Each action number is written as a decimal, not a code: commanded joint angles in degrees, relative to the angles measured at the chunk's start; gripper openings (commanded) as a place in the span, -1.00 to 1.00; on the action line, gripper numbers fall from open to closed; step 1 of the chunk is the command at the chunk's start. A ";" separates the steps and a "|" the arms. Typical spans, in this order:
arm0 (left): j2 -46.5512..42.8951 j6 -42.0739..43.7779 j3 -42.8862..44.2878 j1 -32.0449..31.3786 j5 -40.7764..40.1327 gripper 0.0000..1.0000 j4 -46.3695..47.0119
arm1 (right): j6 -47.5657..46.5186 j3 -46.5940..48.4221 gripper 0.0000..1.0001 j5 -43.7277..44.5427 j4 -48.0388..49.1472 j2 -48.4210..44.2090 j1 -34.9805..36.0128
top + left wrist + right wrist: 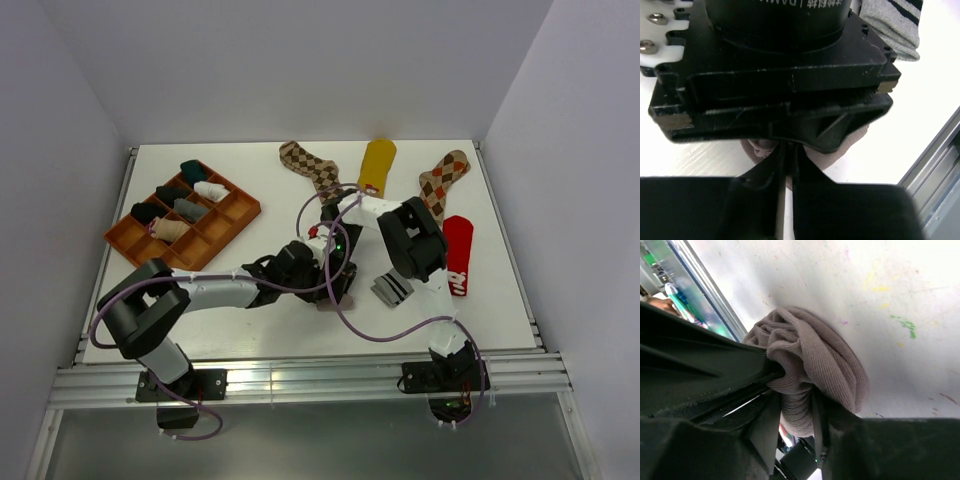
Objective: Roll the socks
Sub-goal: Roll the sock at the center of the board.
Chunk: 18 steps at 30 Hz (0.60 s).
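Rolling of the taupe sock is judged near done: it is bunched into a tight ball at the middle of the worktop, towards the near side, just left of the grey striped sock. The right tool is opening around the ribbed cuff end of the ball. The left tool is seen with jaws almost together and tips buried in a fold; cloth appears pinched there.

Risks: if the left tool is released before the cuff is turned over the ball, the knit can be expected to spring loose and unroll. Both tools are crowded tip to tip, so a knock or a snagged fold is likely on retreat. Cables are looped close by.

Materials: soft ribbed knit, stretchy, matte, lumpy round shape. The worktop is hard, white and smooth, marked with faint colour smears. Flat socks are laid far and right: two argyle socks, a mustard sock, a red sock.
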 commanded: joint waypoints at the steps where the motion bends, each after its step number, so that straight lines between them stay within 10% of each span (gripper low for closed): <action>1: 2.54 0.51 1.84 -0.29 -0.11 -0.95 -5.91 | -2.84 -1.85 -0.25 12.43 11.89 0.40 -0.61; 18: 5.62 -3.35 5.27 -0.38 -3.18 -0.99 -13.83 | -0.55 -5.19 0.14 6.71 17.43 -10.05 -6.67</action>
